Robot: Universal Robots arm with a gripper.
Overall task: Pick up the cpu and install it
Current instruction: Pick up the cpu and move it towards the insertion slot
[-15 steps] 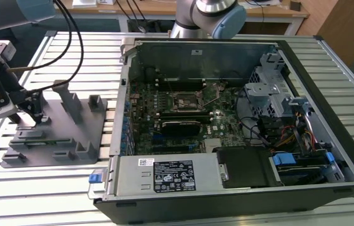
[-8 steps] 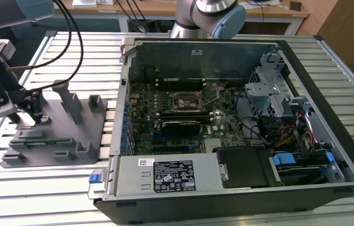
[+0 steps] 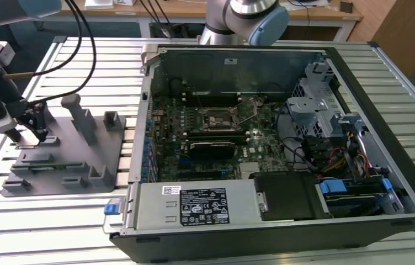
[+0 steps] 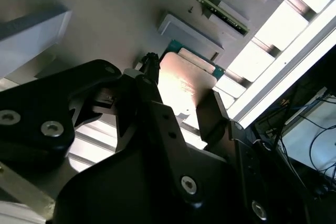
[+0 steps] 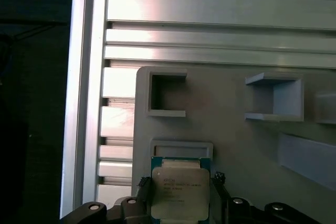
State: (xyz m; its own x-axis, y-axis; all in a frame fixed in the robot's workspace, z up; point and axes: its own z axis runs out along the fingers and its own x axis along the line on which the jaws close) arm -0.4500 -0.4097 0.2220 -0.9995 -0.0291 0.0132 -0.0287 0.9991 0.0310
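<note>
First wrist view: pincer (image 5: 181, 181) closed against the cpu (image 5: 178, 198), which is already off the tray (image 5: 236, 140); carrying it over and installing remain.

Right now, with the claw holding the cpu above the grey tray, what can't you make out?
First wrist view: one end of the cpu is cut off at the picture's edge.
Second wrist view: the claw body covers part of the cpu.
Exterior view: the socket is too small to tell whether it's open.
</note>
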